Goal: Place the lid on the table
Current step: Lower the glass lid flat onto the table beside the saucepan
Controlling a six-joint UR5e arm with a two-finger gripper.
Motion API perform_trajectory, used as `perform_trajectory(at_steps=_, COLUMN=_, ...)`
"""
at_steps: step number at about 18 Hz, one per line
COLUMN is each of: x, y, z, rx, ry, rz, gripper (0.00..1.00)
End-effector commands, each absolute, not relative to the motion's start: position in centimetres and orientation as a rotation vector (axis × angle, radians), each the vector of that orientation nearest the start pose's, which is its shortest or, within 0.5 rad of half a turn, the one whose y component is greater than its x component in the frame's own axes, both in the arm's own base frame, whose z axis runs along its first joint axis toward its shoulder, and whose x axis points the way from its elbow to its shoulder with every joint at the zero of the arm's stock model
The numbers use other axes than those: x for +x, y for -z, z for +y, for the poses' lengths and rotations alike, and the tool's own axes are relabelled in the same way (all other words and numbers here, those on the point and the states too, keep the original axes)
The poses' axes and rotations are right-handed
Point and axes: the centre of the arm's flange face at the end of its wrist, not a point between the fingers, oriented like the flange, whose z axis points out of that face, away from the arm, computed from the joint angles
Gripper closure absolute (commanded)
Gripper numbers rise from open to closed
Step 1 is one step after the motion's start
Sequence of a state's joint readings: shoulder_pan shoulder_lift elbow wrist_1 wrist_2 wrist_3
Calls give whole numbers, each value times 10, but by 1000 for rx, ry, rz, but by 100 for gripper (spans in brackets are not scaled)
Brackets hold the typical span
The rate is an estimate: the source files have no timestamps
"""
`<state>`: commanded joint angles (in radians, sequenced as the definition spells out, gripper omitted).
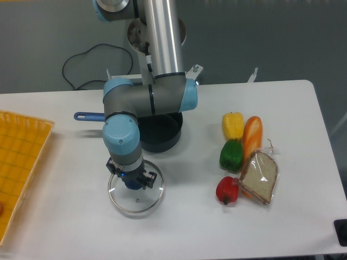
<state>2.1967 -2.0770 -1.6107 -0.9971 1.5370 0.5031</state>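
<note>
The round clear glass lid with a thin metal rim sits low over the white table, in front of the dark saucepan. My gripper points straight down at the lid's centre and is shut on its blue knob, which shows between the fingers. I cannot tell whether the lid's rim touches the tabletop. The arm's wrist hides the back part of the lid.
The saucepan's blue handle points left. A yellow gridded tray lies at the left edge. Yellow, green and red peppers, an orange loaf and wrapped bread lie at the right.
</note>
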Motion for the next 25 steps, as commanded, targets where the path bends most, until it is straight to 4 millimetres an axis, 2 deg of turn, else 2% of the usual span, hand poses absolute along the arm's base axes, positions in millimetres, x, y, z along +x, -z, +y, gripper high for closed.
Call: perform_trajectory(at_steps=25, x=-263, y=-215, z=606, rx=-3118, ry=39, rz=-184, gripper=51)
